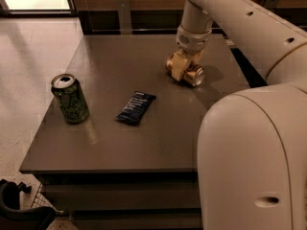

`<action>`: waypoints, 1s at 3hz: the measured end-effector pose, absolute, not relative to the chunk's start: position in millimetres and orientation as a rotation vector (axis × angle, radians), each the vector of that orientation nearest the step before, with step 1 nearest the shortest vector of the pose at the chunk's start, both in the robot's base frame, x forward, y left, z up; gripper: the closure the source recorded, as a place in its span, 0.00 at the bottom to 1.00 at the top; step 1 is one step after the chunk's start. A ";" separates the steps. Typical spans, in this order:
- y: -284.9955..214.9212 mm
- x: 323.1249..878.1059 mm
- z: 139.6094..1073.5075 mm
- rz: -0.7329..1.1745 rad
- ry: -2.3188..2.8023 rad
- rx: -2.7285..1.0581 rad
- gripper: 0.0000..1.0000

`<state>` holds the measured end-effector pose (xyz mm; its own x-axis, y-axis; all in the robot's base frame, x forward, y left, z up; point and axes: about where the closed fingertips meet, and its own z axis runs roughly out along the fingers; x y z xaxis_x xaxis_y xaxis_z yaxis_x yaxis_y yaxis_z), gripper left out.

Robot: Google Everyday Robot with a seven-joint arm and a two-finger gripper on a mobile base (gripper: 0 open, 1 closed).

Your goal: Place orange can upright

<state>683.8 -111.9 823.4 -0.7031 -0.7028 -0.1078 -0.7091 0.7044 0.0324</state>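
Note:
The orange can (pixel 193 74) lies on its side on the dark table (pixel 144 138), at the far right, with its round end facing front right. My gripper (pixel 184 67) reaches down from the cream arm and straddles the can, its pale fingers (pixel 177 67) pressed against the can's body. The can rests on the tabletop in the grip. The far finger is hidden behind the can.
A green can (pixel 70 98) with a silver top stands upright near the table's left edge. A dark snack packet (pixel 135 108) lies flat at mid-table. The robot's large cream body (pixel 254 157) fills the front right. Tiled floor lies to the left.

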 end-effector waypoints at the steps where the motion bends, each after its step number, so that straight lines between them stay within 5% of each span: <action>1: -111.8 684.1 824.9 0.109 2.819 -1.170 1.00; 3: -123.1 684.9 830.1 0.129 2.797 -1.137 1.00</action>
<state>684.9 -123.1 830.1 -0.7108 -0.6889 -0.1421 -0.6991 0.7142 0.0342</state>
